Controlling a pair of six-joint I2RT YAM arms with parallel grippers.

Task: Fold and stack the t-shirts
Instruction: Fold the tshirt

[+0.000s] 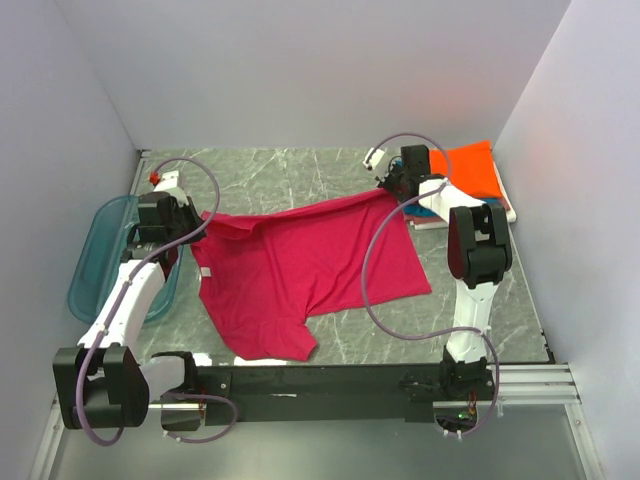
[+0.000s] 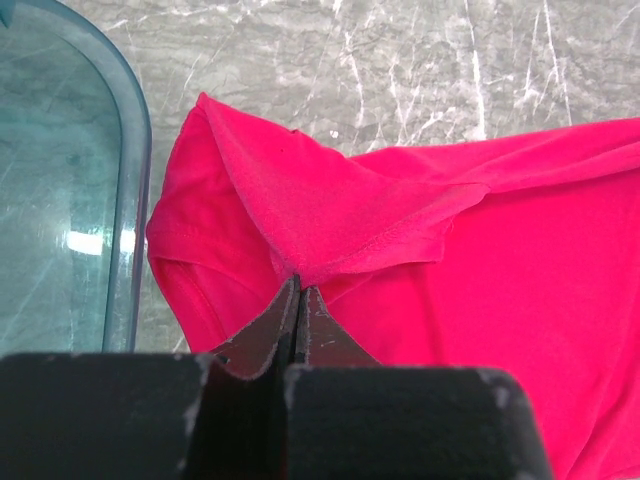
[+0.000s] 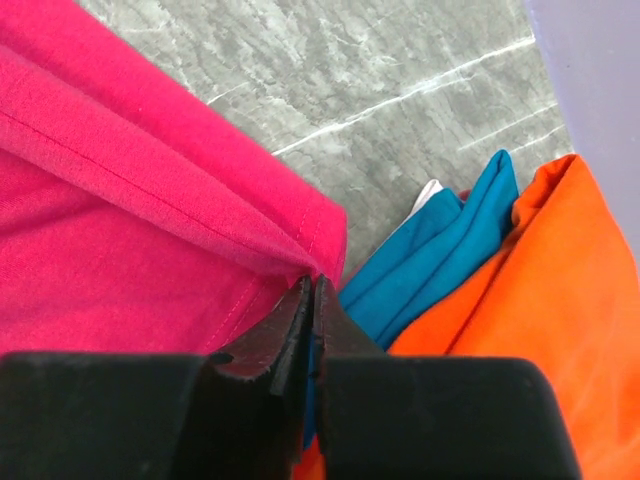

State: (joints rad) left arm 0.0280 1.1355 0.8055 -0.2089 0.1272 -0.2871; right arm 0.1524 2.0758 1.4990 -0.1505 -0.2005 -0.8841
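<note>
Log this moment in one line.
left jaws: shut on red shirt | right jaws: same shirt | red shirt: spread, unfolded | orange shirt: far right

Soft, even, bright light fills every view, with faint shadows beside the shirt (image 1: 310, 270), a pale glare patch on the tray (image 2: 70, 200), and the near fingers (image 2: 262, 340) blurred in both wrist views.

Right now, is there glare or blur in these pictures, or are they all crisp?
Left wrist view: a bright reflection on the blue tray, and the left gripper looks dark and featureless. Right wrist view: the magenta shirt shows crisp stitching, no glare. Top view: even light, faint shadows.
</note>
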